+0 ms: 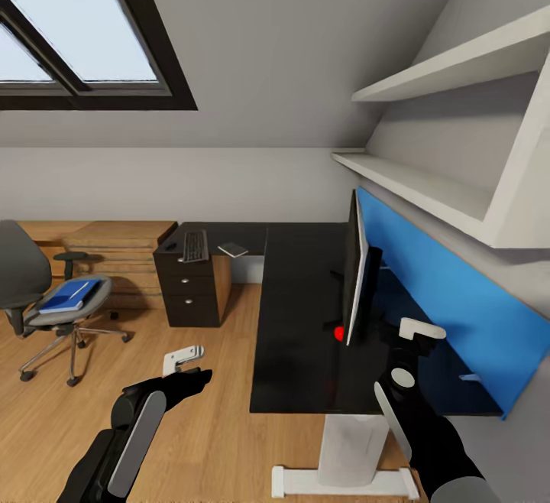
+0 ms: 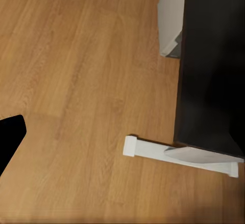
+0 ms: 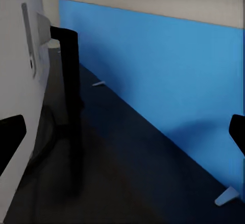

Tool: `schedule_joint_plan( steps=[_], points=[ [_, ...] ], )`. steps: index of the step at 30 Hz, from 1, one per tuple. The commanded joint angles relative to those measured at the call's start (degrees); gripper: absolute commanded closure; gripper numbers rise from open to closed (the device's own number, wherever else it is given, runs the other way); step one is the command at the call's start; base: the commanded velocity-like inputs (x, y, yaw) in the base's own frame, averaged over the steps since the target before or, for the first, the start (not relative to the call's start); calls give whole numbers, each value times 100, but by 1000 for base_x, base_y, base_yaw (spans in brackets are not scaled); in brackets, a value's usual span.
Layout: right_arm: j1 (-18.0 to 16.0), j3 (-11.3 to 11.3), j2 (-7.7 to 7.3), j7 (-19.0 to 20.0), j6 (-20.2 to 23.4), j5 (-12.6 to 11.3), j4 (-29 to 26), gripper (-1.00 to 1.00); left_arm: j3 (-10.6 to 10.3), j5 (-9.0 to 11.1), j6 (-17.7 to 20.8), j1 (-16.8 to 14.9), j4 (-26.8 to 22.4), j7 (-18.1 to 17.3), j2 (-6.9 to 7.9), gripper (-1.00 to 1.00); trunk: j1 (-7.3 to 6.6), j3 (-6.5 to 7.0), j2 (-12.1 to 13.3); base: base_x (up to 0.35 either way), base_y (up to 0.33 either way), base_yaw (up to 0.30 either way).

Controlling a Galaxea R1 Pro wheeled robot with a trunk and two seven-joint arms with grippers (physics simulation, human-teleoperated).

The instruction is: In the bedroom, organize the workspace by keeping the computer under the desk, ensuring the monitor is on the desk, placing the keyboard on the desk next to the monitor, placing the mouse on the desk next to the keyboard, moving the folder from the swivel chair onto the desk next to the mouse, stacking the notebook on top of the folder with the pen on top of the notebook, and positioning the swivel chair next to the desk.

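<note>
The black L-shaped desk (image 1: 294, 335) fills the middle of the head view. On it the monitor (image 1: 355, 274) stands edge-on to me, its pale back (image 3: 20, 106) close beside my right gripper (image 1: 422, 329), which is open over the desktop behind the screen. My left gripper (image 1: 183, 358) hangs open over the floor, left of the desk. The keyboard (image 1: 195, 245) and a small grey notebook (image 1: 232, 249) lie on the far wing. At the left, the grey swivel chair (image 1: 30, 281) carries the blue folder (image 1: 70, 295) with a thin white pen (image 1: 77, 290) on it. The computer is under the desk, and I cannot make out the mouse.
A blue panel (image 1: 458, 296) and white shelves (image 1: 428, 182) line the wall right of the desk. Black drawers (image 1: 187, 289) sit under the far wing, with a wooden chest (image 1: 114, 254) beside them. The desk's white leg and foot (image 2: 178, 155) stand near me on the wood floor (image 2: 76, 81).
</note>
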Motion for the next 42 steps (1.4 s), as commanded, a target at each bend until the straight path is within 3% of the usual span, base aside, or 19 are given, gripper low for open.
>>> schedule_joint_plan(
  steps=[1, 14, 19, 25, 42],
  points=[
    [-5, 20, -7, -38, -10, -23, 1, -100, -2, 62, 13, -6, -6, 56, -1, -100, 1, -10, -8, -54, -44, 0],
    [-8, 41, 8, -21, -7, -38, 20, -100, 22, 62, 3, -1, -23, 56, 0, -100, 1, -10, -8, 21, 215, 0],
    [-6, 125, 10, 234, -6, -53, 29, -100, 4, 61, 4, -3, -21, 56, 0, -100, 1, -10, -8, 177, 195, 0],
    [-6, 143, 10, 399, -5, -49, 27, -100, 5, 59, 4, -1, -21, 51, 0, -100, 1, -10, -8, 54, 46, 0],
    [-6, 125, 6, 393, -9, -23, 27, -100, -10, 54, 4, -1, -17, 55, -1, -100, 1, -10, -8, 158, 1, 0]
  ],
)
